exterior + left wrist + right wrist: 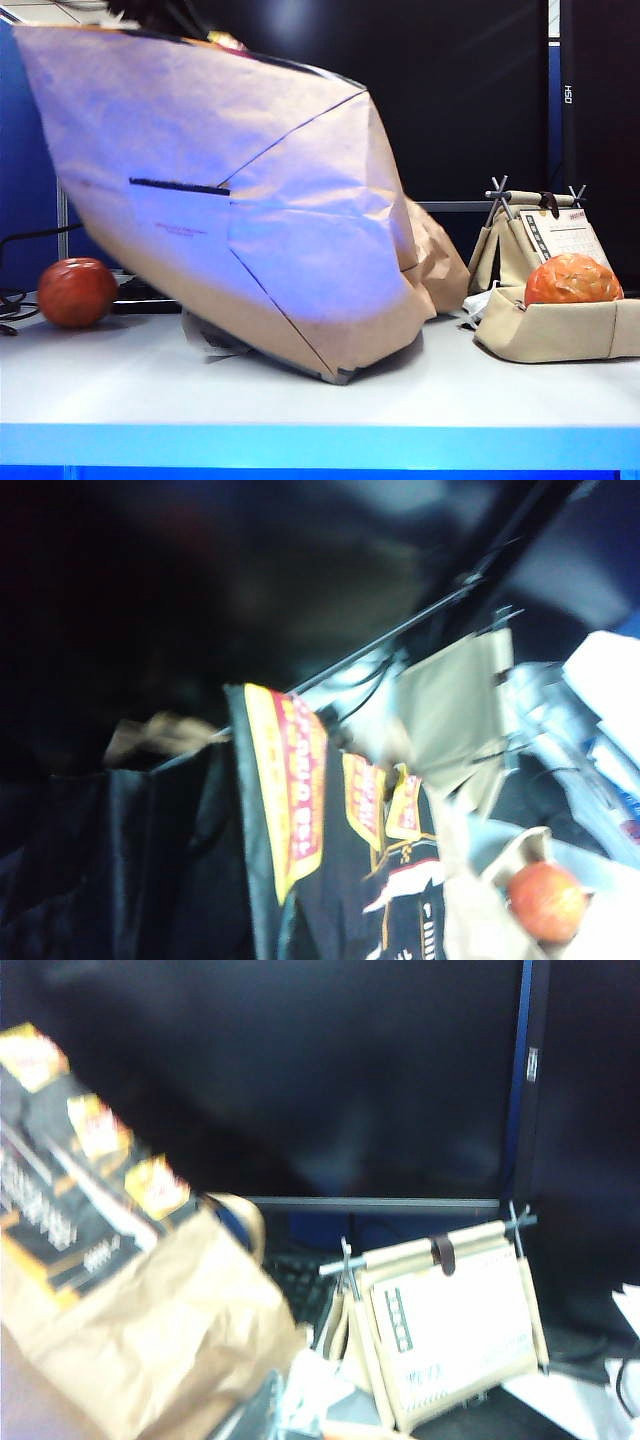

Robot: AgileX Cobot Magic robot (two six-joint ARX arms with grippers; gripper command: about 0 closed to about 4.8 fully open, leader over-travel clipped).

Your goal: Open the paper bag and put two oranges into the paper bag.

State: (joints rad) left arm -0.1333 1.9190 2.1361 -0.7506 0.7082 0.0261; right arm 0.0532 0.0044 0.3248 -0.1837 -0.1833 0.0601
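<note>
The paper bag (250,200) is a big brown kraft bag. It leans over on one bottom corner, with its top raised toward the upper left of the exterior view. Its dark printed face with yellow labels (330,880) fills the left wrist view close up. My left gripper's fingers show in no frame, but it holds the bag by its top. One orange (76,291) lies on the table left of the bag. The other orange (572,280) rests in a beige fabric tray (560,340) on the right and also shows in the left wrist view (545,900). My right gripper is out of view; its camera sees the bag (120,1320) close up.
A desk calendar on a beige stand (560,235) is behind the tray, also seen from the right wrist (455,1325). A dark monitor (450,100) fills the back. A keyboard (140,295) and cables lie behind the left orange. The table's front edge (320,440) is blue.
</note>
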